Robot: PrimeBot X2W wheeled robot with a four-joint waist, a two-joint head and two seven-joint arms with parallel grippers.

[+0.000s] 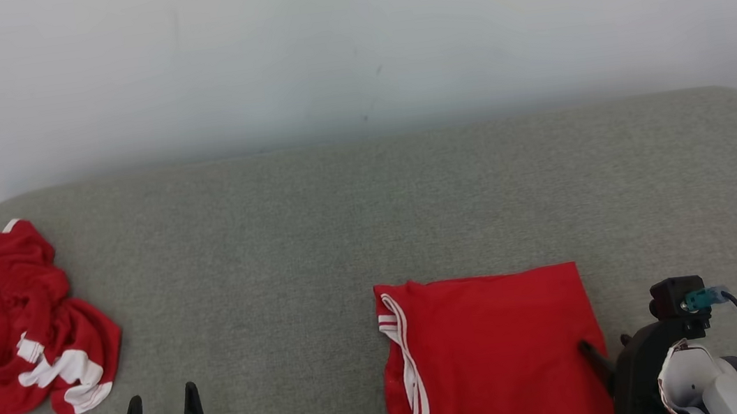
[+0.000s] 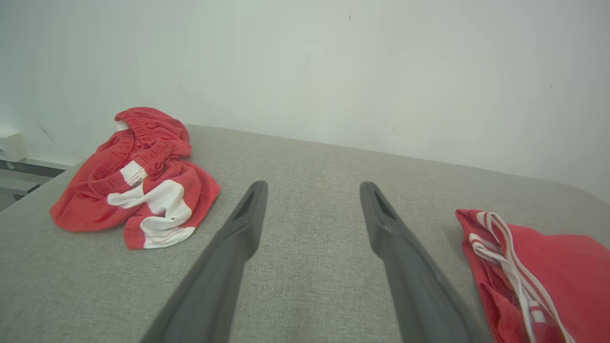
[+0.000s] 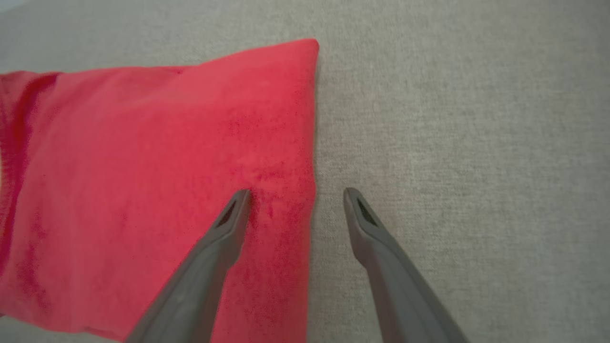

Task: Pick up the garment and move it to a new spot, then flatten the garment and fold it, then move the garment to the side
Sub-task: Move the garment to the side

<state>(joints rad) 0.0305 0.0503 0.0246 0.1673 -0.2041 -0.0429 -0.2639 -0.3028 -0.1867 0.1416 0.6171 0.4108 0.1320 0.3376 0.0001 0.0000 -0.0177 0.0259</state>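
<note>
The garment (image 1: 492,353) is a red piece with white stripes along its left edge, folded into a flat rectangle on the grey cushioned surface (image 1: 342,224), right of centre. My right gripper (image 3: 297,192) is open and straddles the garment's right edge (image 3: 312,143): one finger rests on the red cloth, the other over bare grey fabric. In the head view this gripper (image 1: 602,347) sits at the garment's lower right side. My left gripper (image 1: 162,395) is open at the lower left with nothing between its fingers (image 2: 238,228), and the striped edge of the garment (image 2: 562,276) lies to its right.
A second red garment with white patches (image 1: 24,326) lies crumpled at the far left of the surface, ahead and left of my left gripper (image 2: 313,186). A pale wall (image 1: 348,40) rises behind. Bare grey fabric stretches between the two garments.
</note>
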